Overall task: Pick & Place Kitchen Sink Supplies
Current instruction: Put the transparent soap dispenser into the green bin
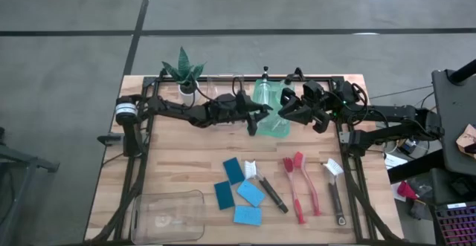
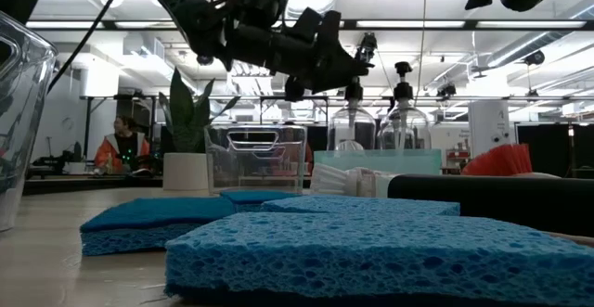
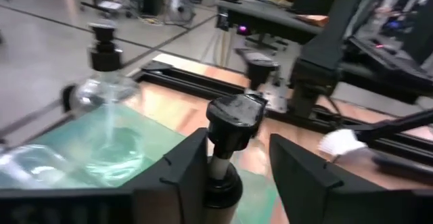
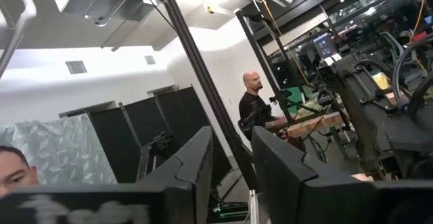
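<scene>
A small clear bottle with a black pump top (image 3: 233, 116) stands upright in the green bin (image 1: 277, 123), between the fingers of my open left gripper (image 3: 237, 176). That gripper (image 1: 258, 117) reaches level from the table's left over the bin's left wall. A second clear bottle (image 3: 103, 82) stands at the bin's far end (image 1: 265, 76). My right gripper (image 4: 232, 176) is raised just right of the bin (image 1: 297, 111), tilted up toward the room, its fingers a narrow gap apart with nothing between them. My left gripper stands level around the bottle's neck (image 3: 218, 166), below the pump top. One finger (image 3: 179, 176) lies close against the neck and the other (image 3: 304, 176) stands apart from it. Whether the near finger touches the neck, I cannot tell. The bottle stands upright in the bin.
Several blue sponges (image 1: 239, 192) and red and black dish brushes (image 1: 301, 186) lie on the table's near half. A clear bin (image 1: 168, 215) sits at the near left, another (image 1: 223, 90) at the far edge beside a potted plant (image 1: 184, 73). People show beyond the table.
</scene>
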Tool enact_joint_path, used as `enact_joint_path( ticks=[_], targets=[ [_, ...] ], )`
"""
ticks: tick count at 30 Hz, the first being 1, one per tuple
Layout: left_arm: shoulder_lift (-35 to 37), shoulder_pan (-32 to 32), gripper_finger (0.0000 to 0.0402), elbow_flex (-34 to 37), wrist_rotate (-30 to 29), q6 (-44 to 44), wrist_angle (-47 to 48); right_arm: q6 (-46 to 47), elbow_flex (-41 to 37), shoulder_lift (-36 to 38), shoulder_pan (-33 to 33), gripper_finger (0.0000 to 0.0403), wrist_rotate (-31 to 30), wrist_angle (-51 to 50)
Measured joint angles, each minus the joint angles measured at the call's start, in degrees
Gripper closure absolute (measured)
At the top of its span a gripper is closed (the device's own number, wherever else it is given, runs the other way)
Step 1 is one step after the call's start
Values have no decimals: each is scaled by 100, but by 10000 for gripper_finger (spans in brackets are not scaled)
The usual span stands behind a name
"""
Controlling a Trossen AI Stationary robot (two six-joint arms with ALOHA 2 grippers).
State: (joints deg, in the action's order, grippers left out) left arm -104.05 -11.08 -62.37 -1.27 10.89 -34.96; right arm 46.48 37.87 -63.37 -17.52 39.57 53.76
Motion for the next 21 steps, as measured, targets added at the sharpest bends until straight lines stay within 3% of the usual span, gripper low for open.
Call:
enact_joint_path(
  ticks=[10,21],
  targets=[
    [148,50,191,7,119,-23,216,-2,0,-2,0,309,60,2],
    [511,91,170,9,201,-183,1223,-5,7,-2,0,310,153,7]
  ],
)
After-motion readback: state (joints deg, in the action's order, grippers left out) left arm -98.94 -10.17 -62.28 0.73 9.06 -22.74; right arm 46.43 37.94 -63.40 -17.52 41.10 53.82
